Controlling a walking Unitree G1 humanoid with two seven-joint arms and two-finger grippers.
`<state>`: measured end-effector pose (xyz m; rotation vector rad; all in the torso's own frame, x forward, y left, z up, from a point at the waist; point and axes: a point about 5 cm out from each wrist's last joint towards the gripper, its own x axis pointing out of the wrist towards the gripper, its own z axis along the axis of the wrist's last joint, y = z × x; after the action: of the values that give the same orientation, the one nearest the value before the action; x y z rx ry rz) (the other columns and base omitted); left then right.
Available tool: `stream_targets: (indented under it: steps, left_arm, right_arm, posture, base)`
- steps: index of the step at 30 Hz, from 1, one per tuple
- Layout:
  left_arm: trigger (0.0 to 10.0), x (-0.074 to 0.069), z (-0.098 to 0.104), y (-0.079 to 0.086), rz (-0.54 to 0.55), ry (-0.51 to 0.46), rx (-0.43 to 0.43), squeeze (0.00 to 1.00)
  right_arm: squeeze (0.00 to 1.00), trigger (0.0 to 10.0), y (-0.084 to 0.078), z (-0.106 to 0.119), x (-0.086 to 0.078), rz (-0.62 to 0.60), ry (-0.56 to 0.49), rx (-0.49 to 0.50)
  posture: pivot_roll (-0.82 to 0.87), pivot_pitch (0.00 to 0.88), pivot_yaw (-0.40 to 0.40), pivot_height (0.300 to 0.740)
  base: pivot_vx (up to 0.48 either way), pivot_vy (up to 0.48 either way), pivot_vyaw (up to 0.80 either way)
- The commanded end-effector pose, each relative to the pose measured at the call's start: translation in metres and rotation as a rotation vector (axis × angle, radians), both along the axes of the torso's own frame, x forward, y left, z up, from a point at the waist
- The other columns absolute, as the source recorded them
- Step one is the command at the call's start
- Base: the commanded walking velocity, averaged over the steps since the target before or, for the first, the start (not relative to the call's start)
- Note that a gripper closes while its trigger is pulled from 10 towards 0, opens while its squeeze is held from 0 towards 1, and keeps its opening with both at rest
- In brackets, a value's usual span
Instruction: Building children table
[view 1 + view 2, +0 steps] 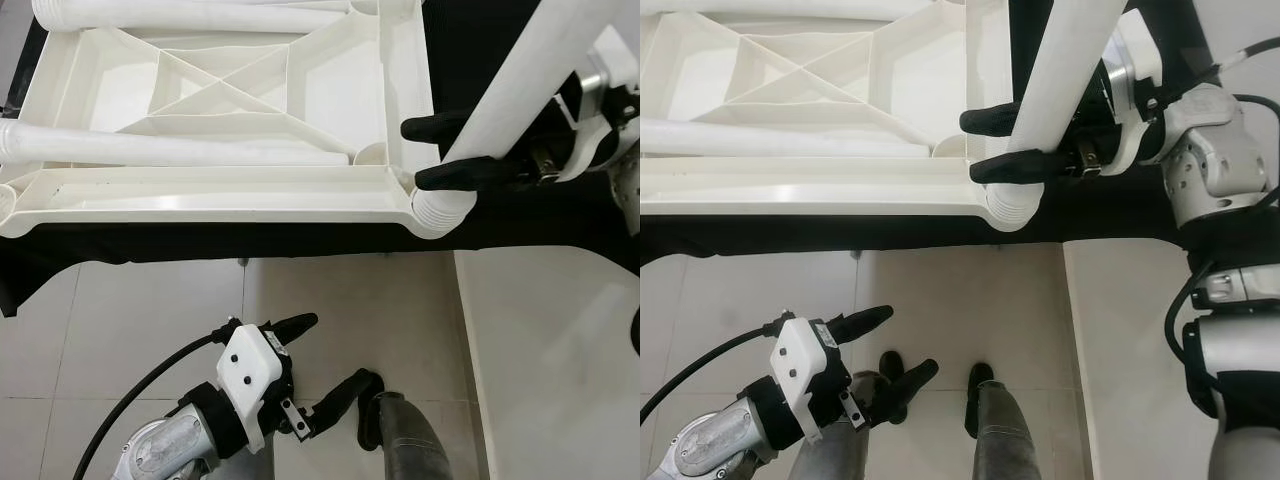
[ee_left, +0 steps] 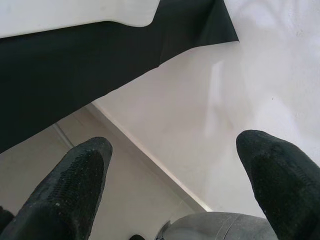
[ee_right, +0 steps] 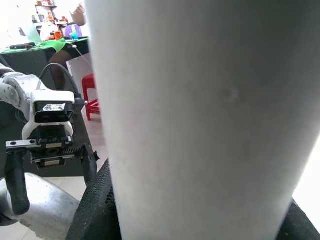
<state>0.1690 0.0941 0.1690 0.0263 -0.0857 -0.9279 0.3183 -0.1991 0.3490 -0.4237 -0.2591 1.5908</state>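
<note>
While the upturned white plastic table top (image 1: 215, 120), with its ribbed, cross-braced underside facing up, lies on a black cloth-covered surface (image 1: 250, 243), the right gripper (image 1: 452, 150) is pinched around a round white plastic table leg (image 1: 525, 75). That leg stands tilted at the table top's near right corner, its lower end at the ringed white corner socket (image 1: 440, 210). One black finger lies on the far side of the leg and the other on the near side, both pressed against the tube just above the socket. From the right wrist camera the leg (image 3: 200, 115) is a broad white cylinder between the two black fingers.

Two more white tubular legs lie flat on the table top: one (image 1: 170, 148) along its near edge, another (image 1: 190, 15) along its far edge.

Below the table top's near edge, over the pale tiled floor (image 1: 350, 300), the left gripper (image 1: 325, 360) hangs with its two black fingers spread apart and nothing between them. Its wrist camera looks past both fingertips (image 2: 75, 180) at the floor and the hanging edge of the black cloth.
</note>
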Motion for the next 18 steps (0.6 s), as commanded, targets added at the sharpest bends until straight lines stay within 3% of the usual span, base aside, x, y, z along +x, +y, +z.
stream_targets:
  steps: [1, 12, 18]
  left_arm:
    - [10.0, -0.006, -0.003, 0.0, -0.023, 0.015, 0.013, 0.0]
    - [10.0, -0.006, -0.003, 0.001, -0.026, 0.011, 0.019, 0.0]
    - [10.0, -0.006, -0.003, 0.0, -0.023, 0.009, 0.019, 0.0]
  right_arm:
    - [0.0, 10.0, -0.006, -0.021, 0.003, -0.031, 0.073, -0.069]
    - [0.0, 10.0, 0.009, -0.04, 0.0, 0.032, 0.103, -0.168]
    - [0.0, 10.0, 0.014, -0.042, 0.003, 0.046, 0.098, -0.163]
  posture:
    - [0.13, 0.51, 0.047, 0.74]
    - [0.13, 0.509, 0.049, 0.74]
    - [0.13, 0.509, 0.046, 0.74]
  base:
    - [0.0, 0.0, 0.0]
    - [0.0, 0.0, 0.0]
    - [0.0, 0.0, 0.0]
